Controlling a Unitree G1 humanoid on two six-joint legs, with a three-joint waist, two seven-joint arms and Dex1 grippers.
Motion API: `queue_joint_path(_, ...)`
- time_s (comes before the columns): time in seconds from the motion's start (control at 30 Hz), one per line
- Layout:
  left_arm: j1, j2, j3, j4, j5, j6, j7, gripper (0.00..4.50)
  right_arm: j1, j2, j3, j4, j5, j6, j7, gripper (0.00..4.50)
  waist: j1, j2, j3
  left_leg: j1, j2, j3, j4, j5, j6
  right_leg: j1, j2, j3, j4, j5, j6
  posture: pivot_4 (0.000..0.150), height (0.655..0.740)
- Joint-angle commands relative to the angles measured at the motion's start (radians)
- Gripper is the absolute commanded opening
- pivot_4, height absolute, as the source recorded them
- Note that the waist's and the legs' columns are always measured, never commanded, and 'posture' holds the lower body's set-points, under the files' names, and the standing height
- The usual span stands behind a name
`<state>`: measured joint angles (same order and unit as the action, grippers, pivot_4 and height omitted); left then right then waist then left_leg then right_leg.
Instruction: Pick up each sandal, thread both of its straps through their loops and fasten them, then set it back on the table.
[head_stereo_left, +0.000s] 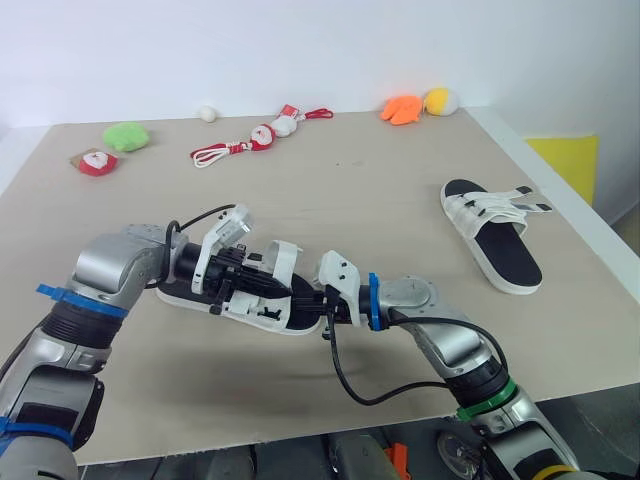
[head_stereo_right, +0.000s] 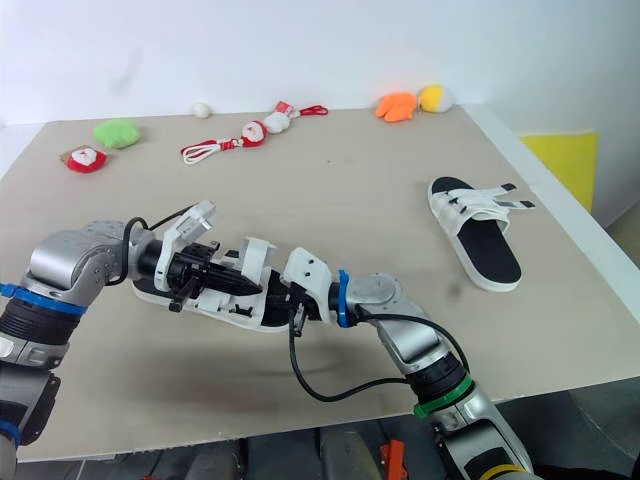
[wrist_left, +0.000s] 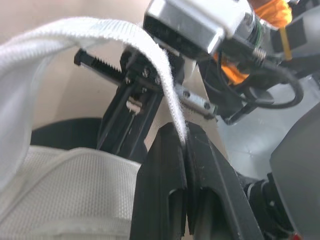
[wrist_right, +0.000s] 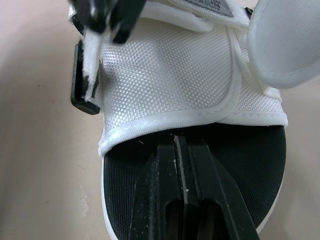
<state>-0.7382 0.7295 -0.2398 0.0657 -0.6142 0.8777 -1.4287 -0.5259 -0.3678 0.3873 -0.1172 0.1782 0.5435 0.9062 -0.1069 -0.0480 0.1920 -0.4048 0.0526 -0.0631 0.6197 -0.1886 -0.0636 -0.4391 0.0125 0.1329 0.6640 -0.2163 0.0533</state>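
1. Right gripper (wrist_right: 181, 142) sits nearest, its fingers pressed together with the tips over the black footbed (wrist_right: 240, 165) at one end of the near sandal (head_stereo_left: 272, 322). Cannot tell if anything is pinched between them.
2. That sandal has a white upper and is at the near-left part of the table (head_stereo_left: 350, 190), between the two grippers. Resting or slightly lifted, cannot tell.
3. Left gripper (wrist_left: 185, 136) reaches in from the sandal's other end, fingers closed tight on the white strap (wrist_left: 100, 30). The strap arcs from the upper into the fingertips.
4. Black loop (wrist_right: 80, 95) is on the side of the upper and the strap end hangs just beside it. Threaded or not, cannot tell.
5. Black cable (head_stereo_left: 350, 385) droops below the right wrist.
6. Second sandal (head_stereo_left: 495, 235) lies flat on the right side of the table, well apart from both grippers, strap ends sticking out sideways.
7. Along the far edge of the table:
   - red-white toy (head_stereo_left: 95, 161)
   - green plush (head_stereo_left: 126, 135)
   - white ball (head_stereo_left: 207, 113)
   - red cord (head_stereo_left: 215, 153) with small figures on it
   - orange toy (head_stereo_left: 402, 108) touching a yellow toy (head_stereo_left: 438, 99)
8. Yellow panel (head_stereo_left: 570, 160) sits past the table's right edge.
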Motion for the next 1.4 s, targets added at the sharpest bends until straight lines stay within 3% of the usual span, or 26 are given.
queue_joint_path(0.03, 0.020, 0.008, -0.002, -0.018, 0.024, -0.022, -0.004, 0.02, 0.009, -0.001, 0.015, 0.024, -0.017, 0.020, -0.013, 0.00, 0.000, 0.000, 0.000, 0.000, 0.000, 0.000, 0.000, 0.000, 0.000, 0.000, 0.000, 0.000, 0.000, 0.000, 0.000, 0.150, 0.7400)
queue_joint_path(0.87, 0.085, -0.010, 0.036, -0.008, 0.102, -0.218, 0.008, 0.02, -0.005, -0.005, 0.014, 0.036, -0.017, 0.013, 0.000, 0.00, 0.000, 0.001, 0.000, 0.001, 0.000, 0.000, 0.000, 0.000, 0.000, 0.001, 0.000, 0.000, 0.000, 0.000, 0.000, 0.150, 0.7400)
queue_joint_path(1.4, 0.144, 0.068, -0.011, -0.100, 0.147, -0.232, -0.030, 0.02, -0.004, -0.008, 0.013, 0.037, -0.014, 0.013, 0.002, 0.00, 0.000, 0.001, 0.000, 0.001, 0.000, 0.000, 0.000, 0.000, 0.000, 0.001, 0.000, 0.000, 0.000, 0.000, 0.000, 0.150, 0.7400)
